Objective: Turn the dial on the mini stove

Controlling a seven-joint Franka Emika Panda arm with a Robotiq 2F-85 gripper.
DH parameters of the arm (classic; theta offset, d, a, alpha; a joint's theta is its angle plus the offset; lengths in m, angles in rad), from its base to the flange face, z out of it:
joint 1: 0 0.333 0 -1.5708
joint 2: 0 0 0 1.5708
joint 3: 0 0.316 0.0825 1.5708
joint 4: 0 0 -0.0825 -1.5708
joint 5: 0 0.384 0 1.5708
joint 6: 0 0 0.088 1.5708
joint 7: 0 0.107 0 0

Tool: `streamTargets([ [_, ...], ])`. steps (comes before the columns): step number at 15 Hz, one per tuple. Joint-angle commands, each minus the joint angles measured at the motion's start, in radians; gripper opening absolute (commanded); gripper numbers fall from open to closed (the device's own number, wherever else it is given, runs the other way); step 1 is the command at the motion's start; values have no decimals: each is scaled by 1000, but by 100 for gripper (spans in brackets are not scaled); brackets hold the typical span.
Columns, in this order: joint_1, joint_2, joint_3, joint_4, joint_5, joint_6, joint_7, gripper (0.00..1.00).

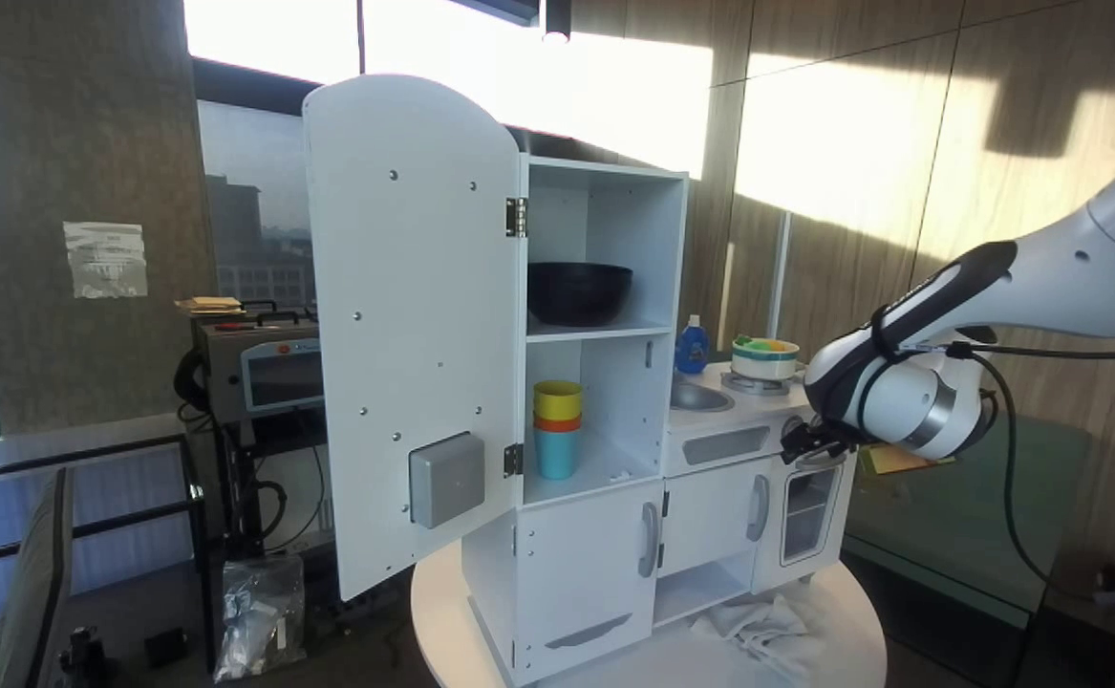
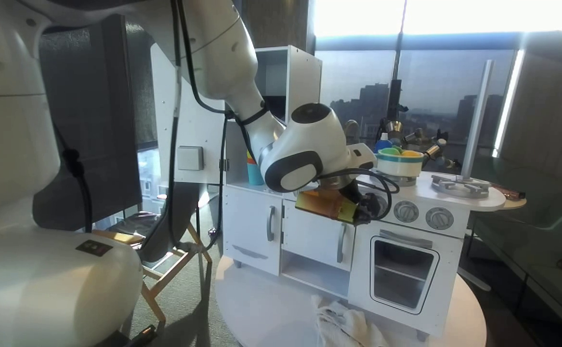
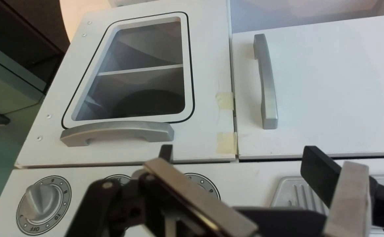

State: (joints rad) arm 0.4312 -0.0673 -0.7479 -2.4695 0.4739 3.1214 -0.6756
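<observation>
The white mini stove (image 2: 363,272) stands on a round table, its oven door (image 3: 208,75) shut. Its front panel carries round grey dials: an end dial (image 2: 439,218) and a middle dial (image 2: 406,211) show fully in an exterior view. In the wrist view the end dial (image 3: 40,204) is unobstructed, the middle dial (image 3: 117,178) is mostly hidden behind a finger, and a third dial (image 3: 206,184) is partly covered. My gripper (image 3: 240,156) is open and empty, in front of the panel near the third dial. It also shows in both exterior views (image 1: 796,441) (image 2: 368,212). Contact cannot be told.
A pot of toy food (image 2: 400,164) sits on a burner above the dials. A burner (image 2: 459,187) is beside it. The oven handle (image 3: 117,131) and cupboard handle (image 3: 266,82) stick out. A tall cupboard (image 1: 605,172) has its arched door open. A cloth (image 2: 346,325) lies below.
</observation>
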Motion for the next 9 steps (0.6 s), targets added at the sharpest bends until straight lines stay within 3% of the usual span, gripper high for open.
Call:
streamTargets([
  [1, 0, 0, 0, 0, 0, 0, 0, 100],
  [4, 0, 0, 0, 0, 0, -1, 0, 100],
  [6, 46, -107, -7, -48, 48, 105, -77, 100],
  [9, 102, -179, -44, -50, 34, 200, -77, 100],
])
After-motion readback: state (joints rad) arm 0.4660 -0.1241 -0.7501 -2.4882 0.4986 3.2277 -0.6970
